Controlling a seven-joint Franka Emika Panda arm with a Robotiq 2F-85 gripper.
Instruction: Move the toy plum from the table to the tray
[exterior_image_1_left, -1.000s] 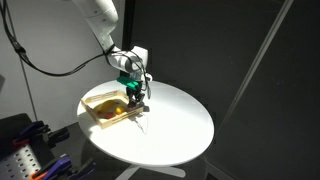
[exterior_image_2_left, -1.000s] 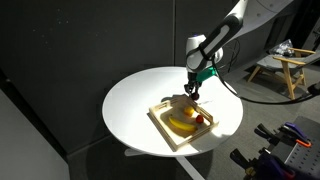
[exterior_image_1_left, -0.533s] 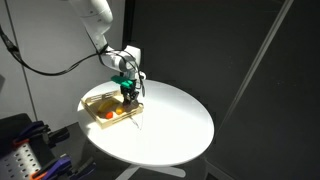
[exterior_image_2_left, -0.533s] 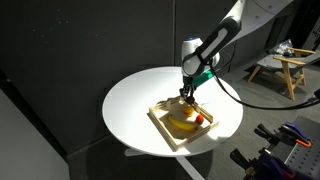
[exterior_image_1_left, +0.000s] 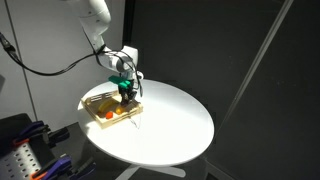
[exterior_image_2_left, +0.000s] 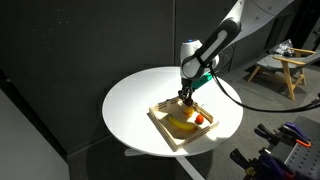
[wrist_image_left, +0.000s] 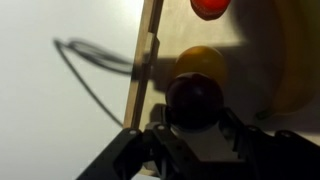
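On the left of the wrist view lies the bare white table, with nothing on it but thin curved shadows. Next comes the tray, its light wooden side wall running up the picture. Just inside that wall hangs the toy plum, clamped between the two fingers of the gripper, whose jaws stand about half open on its sides. Beyond it, lower in the tray, sits a yellow toy, and at the top edge an orange-red toy.

Both exterior views show the gripper poised above the tray, near its edge that faces the table's middle, not down on the floor of it.

As I judge it, the pick and the carry are done: the plum is off the table and over the tray. What is left is to open the fingers and draw away.

The plum is a round ball, so it has no long axis to speak of and points no particular way. No stalk or mark shows that would give it a heading.
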